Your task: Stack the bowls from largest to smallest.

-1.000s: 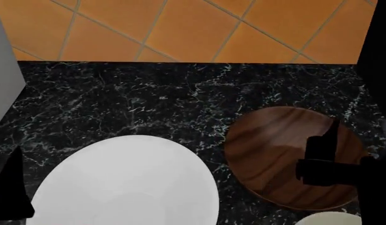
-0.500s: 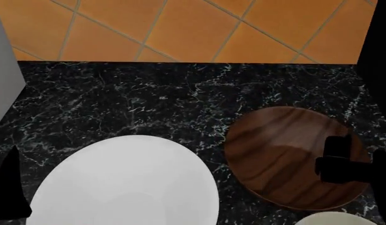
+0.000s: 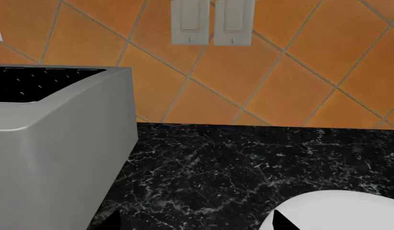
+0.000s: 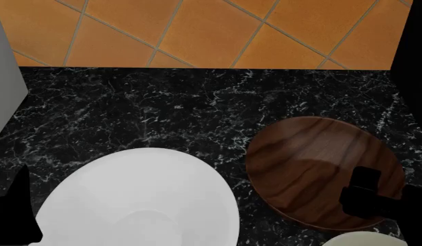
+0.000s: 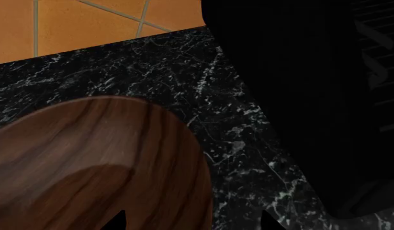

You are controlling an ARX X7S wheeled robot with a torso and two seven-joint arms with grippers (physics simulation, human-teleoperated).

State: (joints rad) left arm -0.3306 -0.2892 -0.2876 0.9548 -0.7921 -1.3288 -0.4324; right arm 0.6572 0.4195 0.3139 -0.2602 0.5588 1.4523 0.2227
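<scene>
Black marble desk (image 4: 163, 107) with white veining, backed by a wall of orange tiles (image 4: 197, 25) laid diagonally. In the left wrist view a grey box-shaped appliance (image 3: 56, 143) with a dark slotted top stands on the desk against the wall, and two white switch plates (image 3: 213, 21) are set into the tiles above. A tall black object (image 5: 311, 96) stands on the desk close beside the wood-grain bowl, at the right edge of the head view.

Large white bowl (image 4: 139, 200): near the front of the desk, left of centre, upright and empty. Medium wood-grain bowl (image 4: 313, 164): to the right of the white bowl, close to it but apart, upright and empty. Small cream bowl (image 4: 361, 239): only a sliver of its rim shows at the bottom edge of the head view, just in front of the wood-grain bowl; its contents cannot be seen.

Right end effector (image 4: 364, 197): a black silhouette over the front right part of the wood-grain bowl. In the right wrist view two dark fingertips (image 5: 118, 221) show at the frame edge, set apart, one over the bowl's interior and the other over the desk outside the rim, so the jaws are parted; whether they touch the rim cannot be told. Left end effector (image 4: 16, 215): a dark shape at the left edge of the head view beside the white bowl. In the left wrist view its fingertips (image 3: 283, 223) are spread, one at the bowl's rim and the other over bare desk, holding nothing.
</scene>
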